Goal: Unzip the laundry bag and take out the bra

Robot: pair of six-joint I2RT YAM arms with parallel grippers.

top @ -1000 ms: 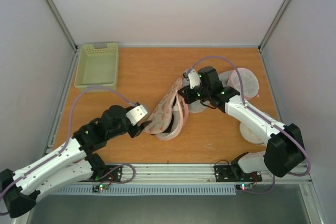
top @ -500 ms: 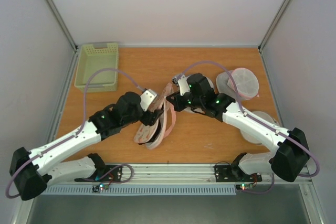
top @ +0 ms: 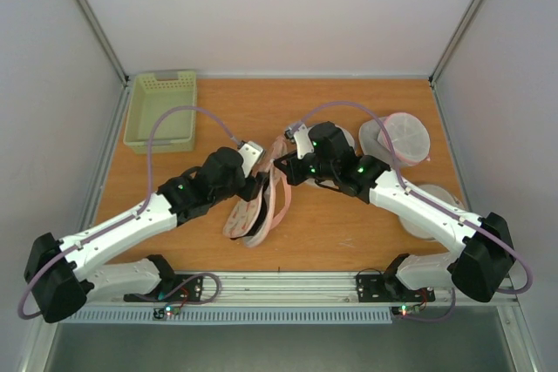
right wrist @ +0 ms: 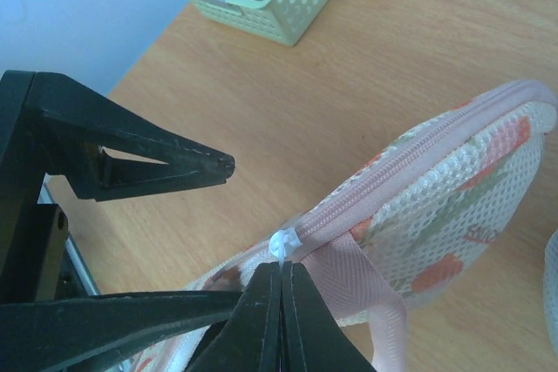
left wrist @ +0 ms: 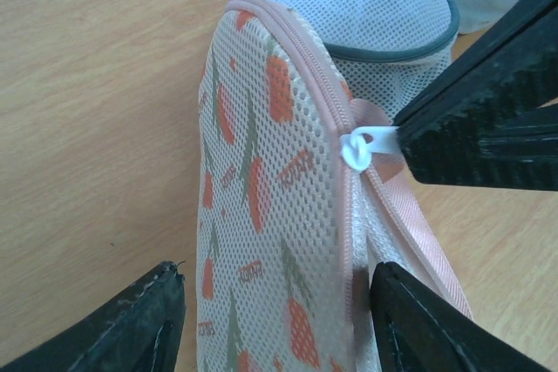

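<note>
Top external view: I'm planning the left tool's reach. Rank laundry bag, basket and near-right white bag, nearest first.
From the left tool:
1. Laundry bag, at the tool.
2. Basket, far-left corner.
3. White bag, near right edge.

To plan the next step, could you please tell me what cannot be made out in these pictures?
Bra: clear in no view; in the top view, only something black shows in the bag's opening.
Left gripper, its hold: in the left wrist view, the bottom edge cuts off where its fingers meet the bag.
Zip past the pull: in the right wrist view, the right gripper covers it; in the top view, it is too small.
</note>
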